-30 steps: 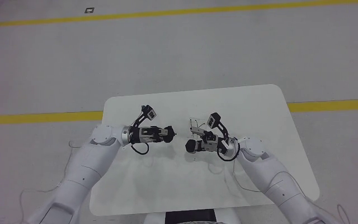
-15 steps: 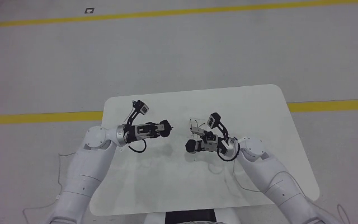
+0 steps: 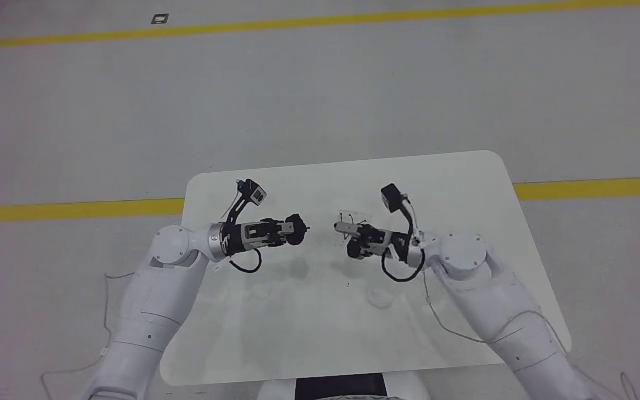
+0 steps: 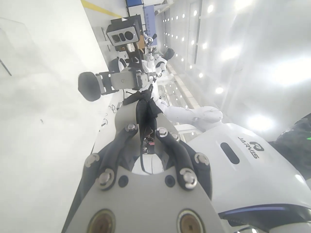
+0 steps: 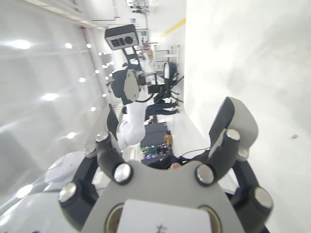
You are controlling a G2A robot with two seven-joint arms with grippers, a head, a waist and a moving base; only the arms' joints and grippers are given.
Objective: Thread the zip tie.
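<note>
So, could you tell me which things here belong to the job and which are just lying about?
Job: thin black zip tie, left claw shut on it, open right claw.
Lying about: small dark speck on white table.

A white table with rounded corners point(image 3: 480, 180) stands on a grey floor point(image 3: 400, 90). A yellow floor stripe point(image 3: 90, 210) passes beneath it. A second yellow stripe point(image 3: 300, 22) runs farther off, a small dark square marker point(image 3: 160, 18) just beside it.

top: overhead, table point(image 3: 480, 185) | wrists: close, apparently facing each other
</note>
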